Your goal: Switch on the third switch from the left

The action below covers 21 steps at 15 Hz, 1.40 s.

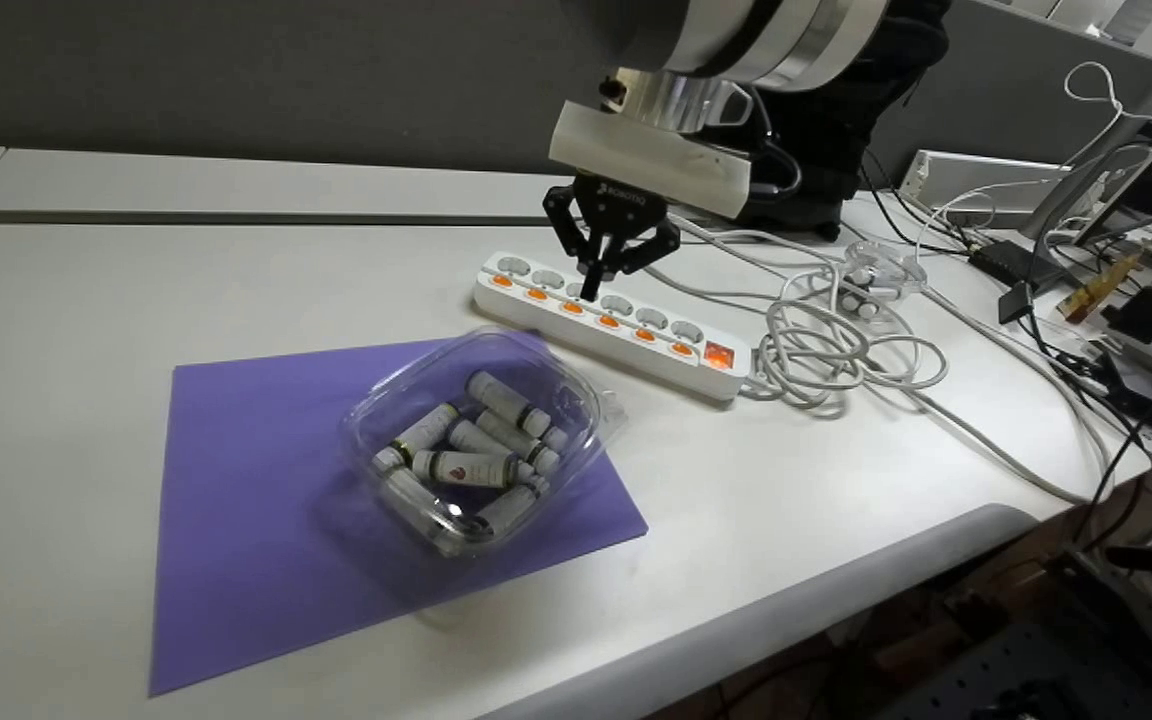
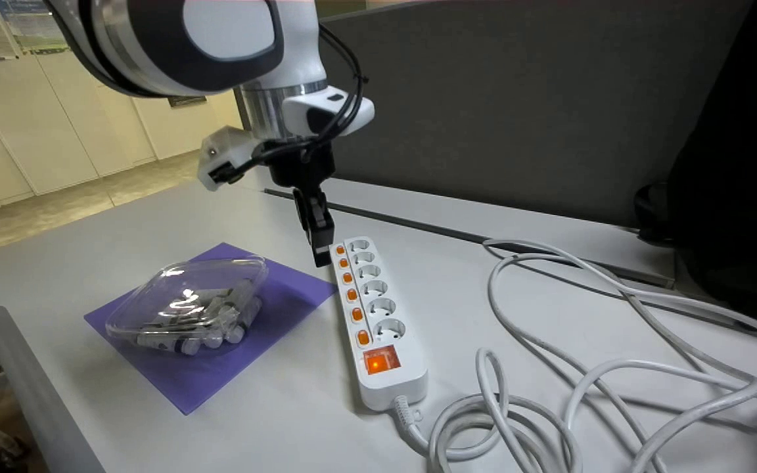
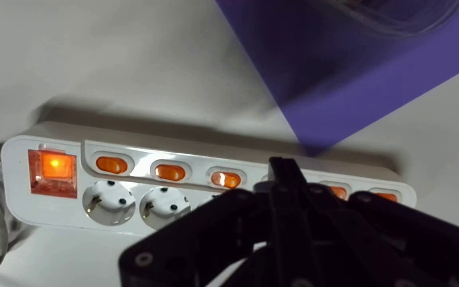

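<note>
One orange switch (image 1: 572, 308), 3rd from L, lies nr & below pincer (image 1: 589, 293).

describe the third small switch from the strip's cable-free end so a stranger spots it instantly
Beside the purple sheet lies a long white power strip. Along one edge run six small orange switches. The third switch is set apart by its place: two small ones towards the cable-free end, three towards the big square switch.
</note>
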### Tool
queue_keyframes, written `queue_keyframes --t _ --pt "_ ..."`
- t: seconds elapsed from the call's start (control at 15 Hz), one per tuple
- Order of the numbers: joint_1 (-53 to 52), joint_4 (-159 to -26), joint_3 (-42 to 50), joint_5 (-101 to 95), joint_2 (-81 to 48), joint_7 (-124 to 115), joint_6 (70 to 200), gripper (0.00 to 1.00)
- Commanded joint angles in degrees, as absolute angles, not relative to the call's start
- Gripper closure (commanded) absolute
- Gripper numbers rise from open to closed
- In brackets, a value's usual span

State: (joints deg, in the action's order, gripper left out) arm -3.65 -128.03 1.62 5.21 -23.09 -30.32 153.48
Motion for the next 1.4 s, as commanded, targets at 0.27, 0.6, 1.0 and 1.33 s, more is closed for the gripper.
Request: queue_keyframes --t 0.27,0.6,1.0,1.33 --pt "-5.43 -123.59 4.28 6.14 -27.49 -29.88 154.84 1.00" --pt "-6.58 -121.81 5.18 5.96 -29.47 -30.00 155.85 1.00" --pt "-7.75 -120.35 5.56 5.94 -31.46 -29.91 156.36 1.00" --pt "-8.38 -118.95 5.82 6.05 -33.29 -29.95 155.50 1.00"
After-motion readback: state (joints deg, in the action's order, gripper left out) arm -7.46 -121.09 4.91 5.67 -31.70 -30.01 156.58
